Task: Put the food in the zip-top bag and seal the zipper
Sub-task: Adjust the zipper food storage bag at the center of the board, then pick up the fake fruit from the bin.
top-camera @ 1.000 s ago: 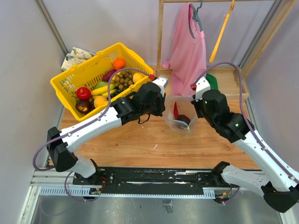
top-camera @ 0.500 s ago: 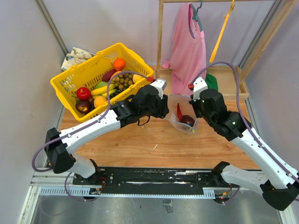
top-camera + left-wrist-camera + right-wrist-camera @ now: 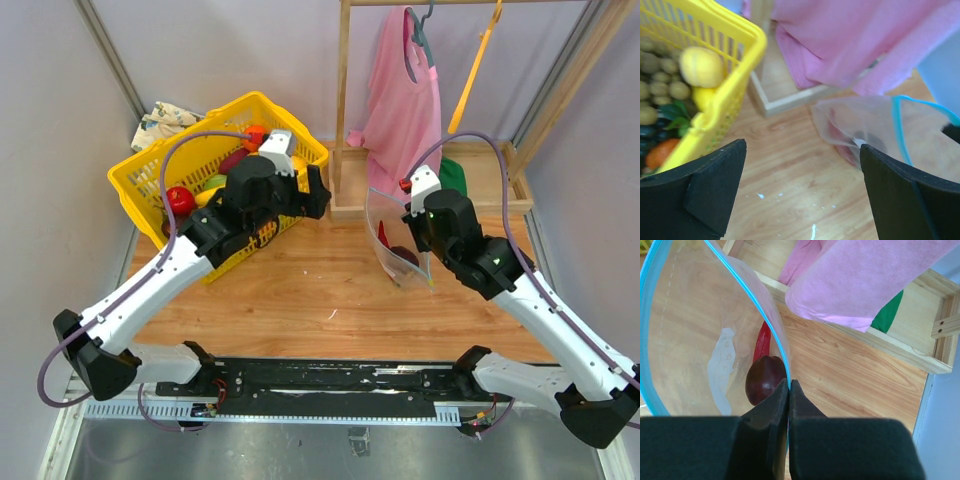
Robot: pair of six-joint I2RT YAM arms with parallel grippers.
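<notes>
Filling the zip-top bag: right jaws clenched on its rim at the zipper, holding the mouth open above the desk. A red chili and a dark purple fruit are inside. Left jaws spread wide, empty, beside the yellow basket rim. Next move likely calls for dipping into the basket, closing on another toy fruit and carrying it to the bag mouth. Zipper not yet sealed.
</notes>
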